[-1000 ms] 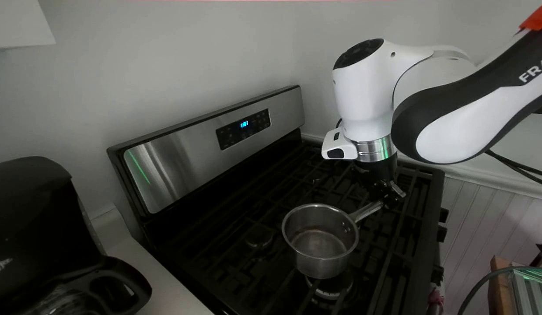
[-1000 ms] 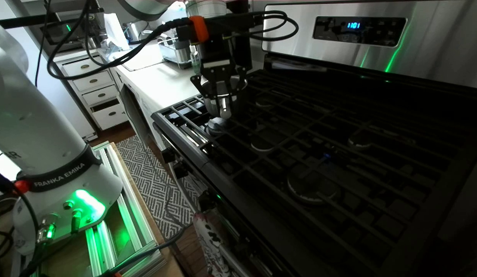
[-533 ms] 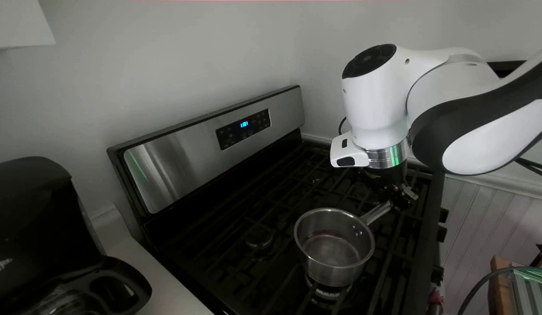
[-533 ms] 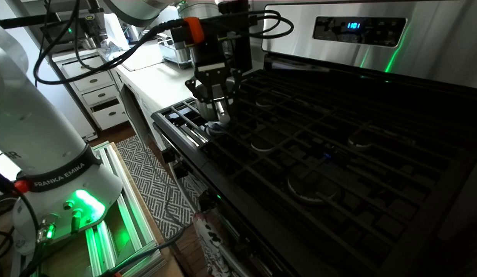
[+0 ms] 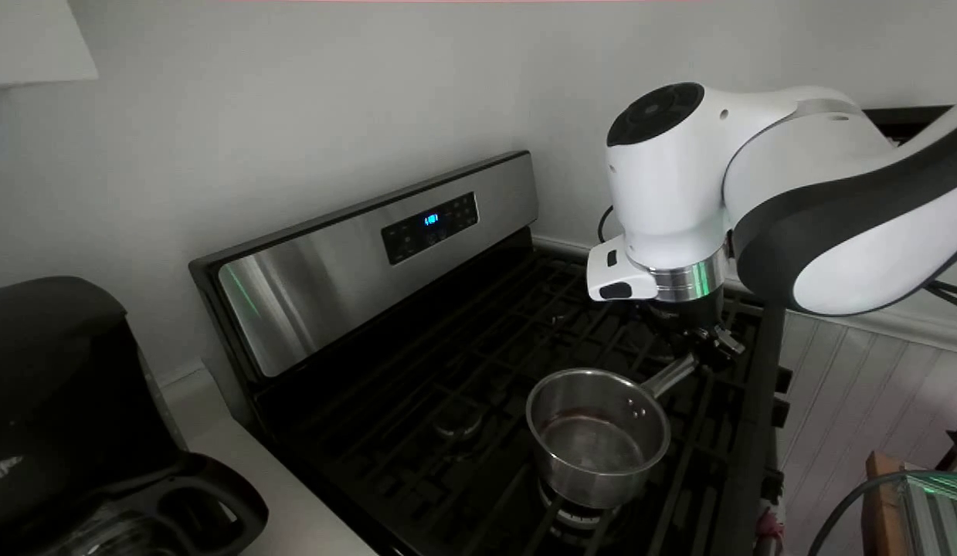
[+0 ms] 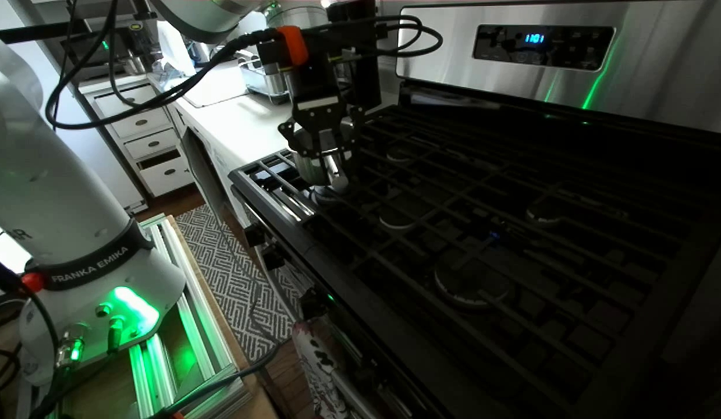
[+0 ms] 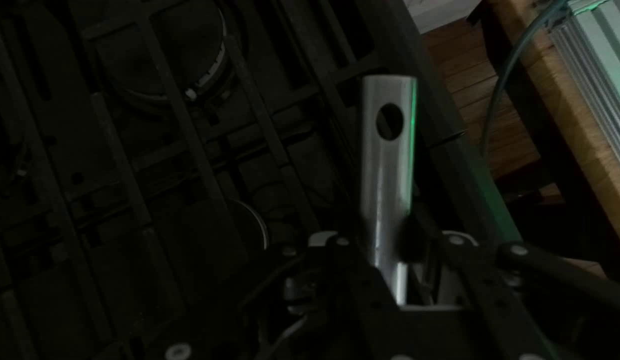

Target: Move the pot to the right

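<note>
The pot (image 5: pixel 598 448) is a small shiny steel saucepan with a straight handle (image 5: pixel 671 376). It is upright and its inside looks empty. It is over a front burner of the black stove; I cannot tell whether its base touches the grate. In an exterior view, my gripper (image 6: pixel 331 163) partly hides the pot (image 6: pixel 306 166). My gripper is closed around the handle, which passes between the fingers. In the wrist view, the handle (image 7: pixel 387 170) with its hanging hole sticks out past the gripper (image 7: pixel 387 245). The pot's bowl is out of the wrist view.
The stove's steel back panel (image 5: pixel 324 293) rises behind the grates. A black coffee maker (image 5: pixel 53 386) stands on the counter beside the stove. In an exterior view, a white counter (image 6: pixel 244 125) lies past the pot, and a patterned towel (image 6: pixel 322 372) hangs at the oven front.
My gripper and the pot have moved right and slightly down in one view, and left and slightly down in the other. Most of this motion came in the earlier half second. The grip stayed closed.
</note>
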